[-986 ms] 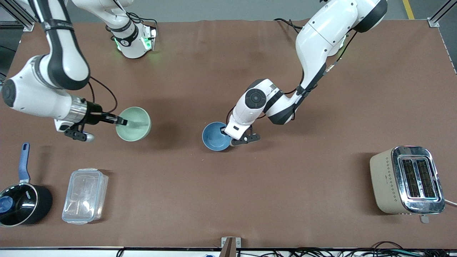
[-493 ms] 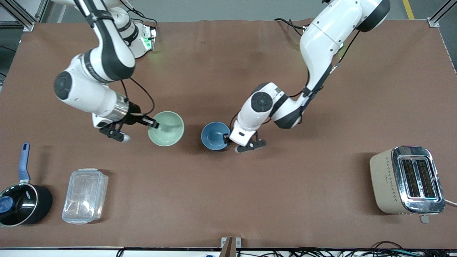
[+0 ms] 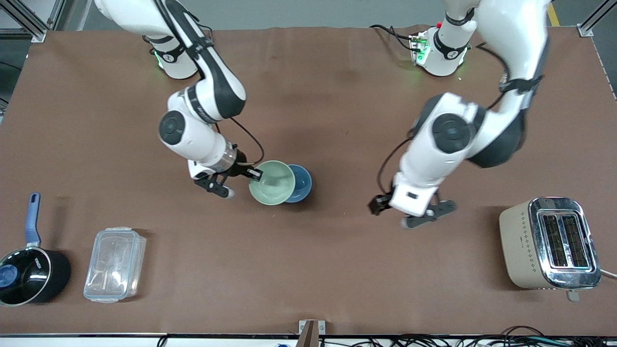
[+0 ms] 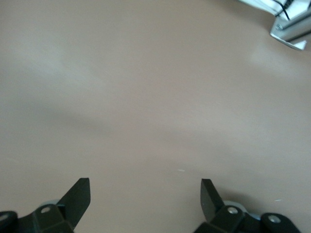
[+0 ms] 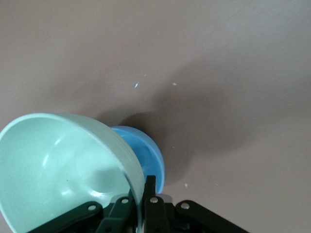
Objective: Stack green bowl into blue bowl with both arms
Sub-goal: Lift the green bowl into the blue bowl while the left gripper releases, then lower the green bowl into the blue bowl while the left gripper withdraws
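Observation:
The pale green bowl (image 3: 271,182) hangs tilted in my right gripper (image 3: 255,174), which is shut on its rim. It partly covers the blue bowl (image 3: 301,183), which sits on the table mid-table. In the right wrist view the green bowl (image 5: 58,165) fills the near side, its rim is pinched by my right gripper (image 5: 144,196), and the blue bowl (image 5: 148,153) lies just under its edge. My left gripper (image 3: 377,205) is open and empty, over bare table toward the left arm's end, apart from the blue bowl. The left wrist view shows its open gripper (image 4: 145,196), bare table, and a metal bracket and cables at the table's edge.
A beige and chrome toaster (image 3: 549,243) stands near the front camera at the left arm's end. A clear plastic container (image 3: 114,264) and a black saucepan (image 3: 29,274) with a blue handle sit near the front camera at the right arm's end.
My right arm carried the green bowl along the table to over the blue bowl. My left gripper let go of the blue bowl and drew away toward the left arm's end.

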Available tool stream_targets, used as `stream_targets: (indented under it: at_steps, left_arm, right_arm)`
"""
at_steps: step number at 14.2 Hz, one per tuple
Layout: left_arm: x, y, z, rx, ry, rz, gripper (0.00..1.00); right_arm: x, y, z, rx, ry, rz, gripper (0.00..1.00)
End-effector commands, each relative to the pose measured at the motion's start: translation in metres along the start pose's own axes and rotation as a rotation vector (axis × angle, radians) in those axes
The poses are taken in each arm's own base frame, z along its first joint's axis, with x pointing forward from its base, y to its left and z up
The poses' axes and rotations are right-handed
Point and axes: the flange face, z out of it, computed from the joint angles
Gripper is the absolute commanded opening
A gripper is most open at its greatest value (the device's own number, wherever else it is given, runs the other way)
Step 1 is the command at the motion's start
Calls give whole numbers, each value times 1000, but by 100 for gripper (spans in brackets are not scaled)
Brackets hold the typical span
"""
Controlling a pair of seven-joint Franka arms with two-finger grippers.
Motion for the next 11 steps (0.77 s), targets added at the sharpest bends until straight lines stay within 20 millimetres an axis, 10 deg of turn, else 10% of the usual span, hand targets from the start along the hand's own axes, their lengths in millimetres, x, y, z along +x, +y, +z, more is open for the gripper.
stream_targets:
  at_steps: [1,8,11]
  left_arm:
    - [17,-48,-48,67,10,92,100]
    - [46,-165,-154,125,16,254,100]
    - [29,-175,-184,110,-20,270,100]
  right_arm:
    - [-2,-7,20,-12,22,3,0]
    - [-17,8,65,-34,48,-8,2]
    - [-23,7,68,-42,34,-2,2]
